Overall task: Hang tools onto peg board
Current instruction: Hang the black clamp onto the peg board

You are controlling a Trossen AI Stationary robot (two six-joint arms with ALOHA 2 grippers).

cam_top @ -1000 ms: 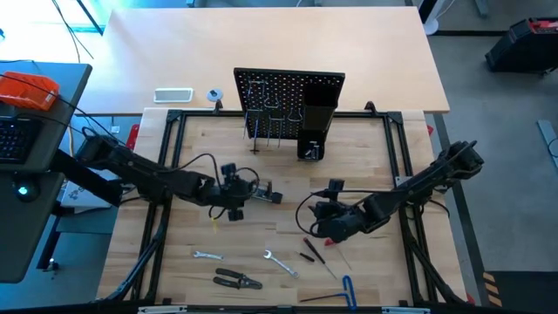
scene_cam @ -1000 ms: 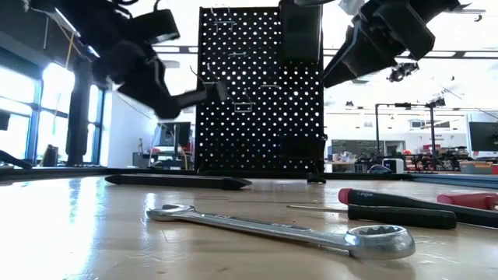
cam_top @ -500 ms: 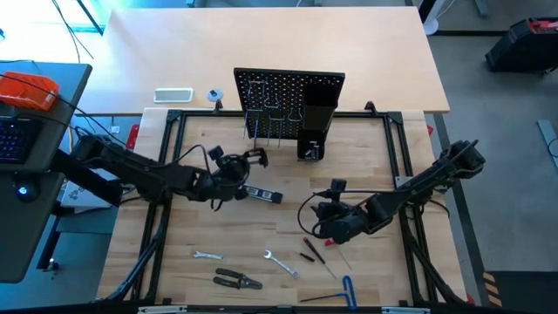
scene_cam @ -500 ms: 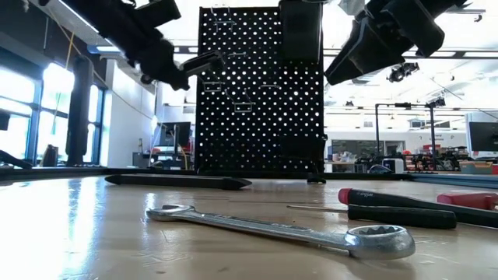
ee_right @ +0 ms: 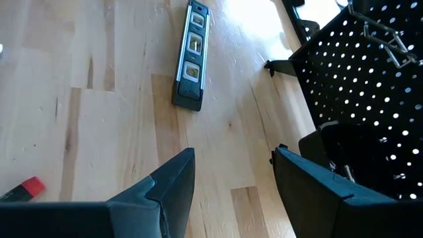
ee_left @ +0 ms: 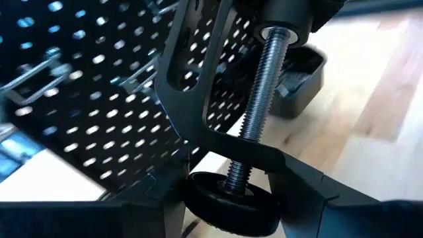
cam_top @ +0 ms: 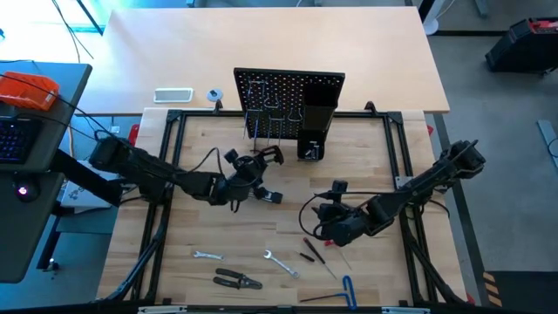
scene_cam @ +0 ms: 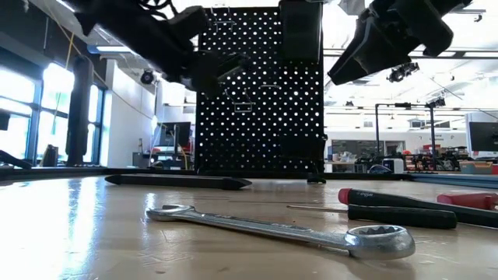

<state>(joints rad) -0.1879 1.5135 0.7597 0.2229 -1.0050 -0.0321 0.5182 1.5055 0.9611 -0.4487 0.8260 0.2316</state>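
The black peg board (cam_top: 288,92) stands upright at the far middle of the table, with thin hooks and a black box holder (cam_top: 316,118). My left gripper (cam_top: 257,166) is close in front of it, shut on the black C-clamp (ee_left: 198,86), which is off the table. My right gripper (cam_top: 327,214) hangs open over the table's middle right, with nothing between its fingers. The dark level (cam_top: 266,195) lies flat on the wood between the two grippers. Wrenches (cam_top: 281,263), pliers (cam_top: 237,279), screwdrivers (cam_top: 314,251) and a blue-handled hex key (cam_top: 349,292) lie along the near edge. My left gripper has the C-clamp by its screw end: the round black knob (ee_left: 228,205) sits between the two fingers (ee_left: 330,205). The fingers come nearly level from the table's near left. The clamp's frame and threaded screw (ee_left: 261,99) stick out forward toward the peg board, clear of the table.
A black metal frame (cam_top: 174,157) borders the wooden work area. A long wrench (scene_cam: 280,229) and a red-and-black screwdriver (scene_cam: 397,206) lie nearest the low camera. There is bare wood between the level and the near-edge tools.
My left gripper has carried the C-clamp toward the table's far edge and a little to the right, up to the peg board. It has tipped up from pointing downward to nearly level and rolled. The level has stayed on the table.
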